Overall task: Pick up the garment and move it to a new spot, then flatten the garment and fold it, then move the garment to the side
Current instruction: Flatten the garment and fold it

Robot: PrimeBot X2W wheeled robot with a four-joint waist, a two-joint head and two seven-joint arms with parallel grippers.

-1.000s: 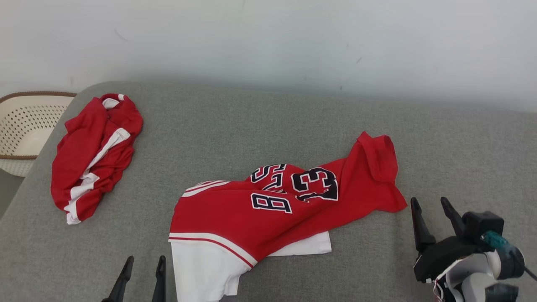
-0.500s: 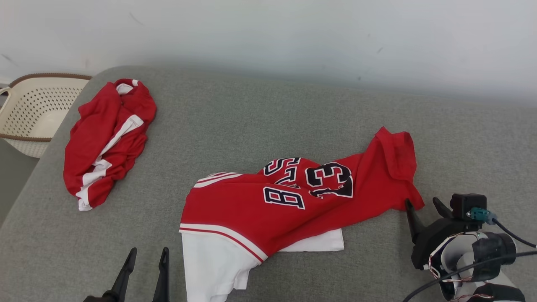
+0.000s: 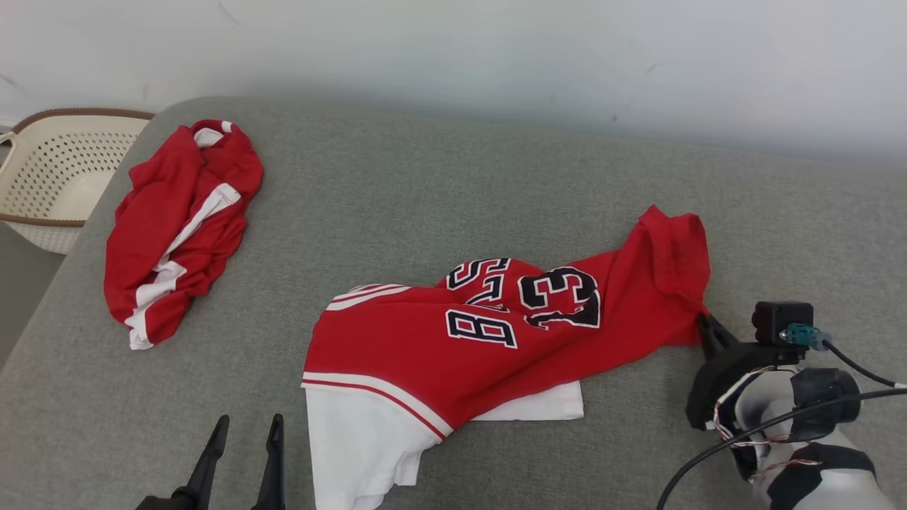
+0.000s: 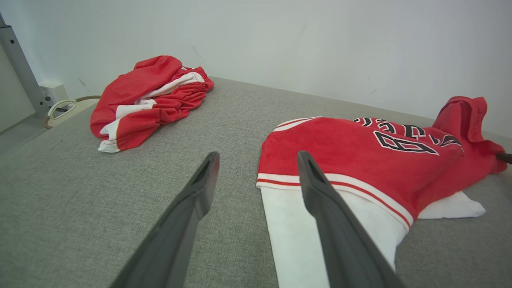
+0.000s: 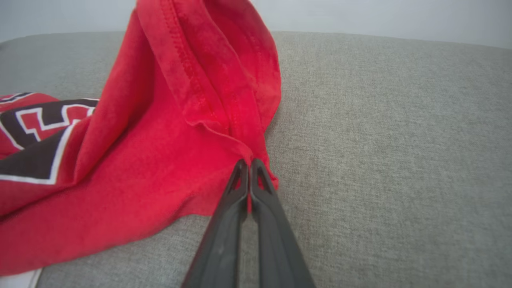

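The garment (image 3: pixel 496 347), a red jersey with white trim and dark numbers, lies rumpled across the middle of the grey cushion (image 3: pixel 425 184). My right gripper (image 3: pixel 705 324) is at its right corner, shut on a pinch of red hem. In the right wrist view the two fingers (image 5: pixel 249 164) meet with the red cloth (image 5: pixel 168 152) caught at their tips. My left gripper (image 3: pixel 248 425) is open at the lower left, just left of the jersey's white part. Its fingers (image 4: pixel 258 158) hold nothing, and the jersey (image 4: pixel 352 156) lies to their right.
A second red and white garment (image 3: pixel 177 219) lies crumpled at the cushion's far left, also in the left wrist view (image 4: pixel 148 96). A cream perforated basket (image 3: pixel 49 177) stands beyond the left edge. A pale wall runs behind the cushion.
My right gripper has moved forward to the jersey's right corner and shut on it. The head camera has shifted a little. The left gripper has stayed open in place.
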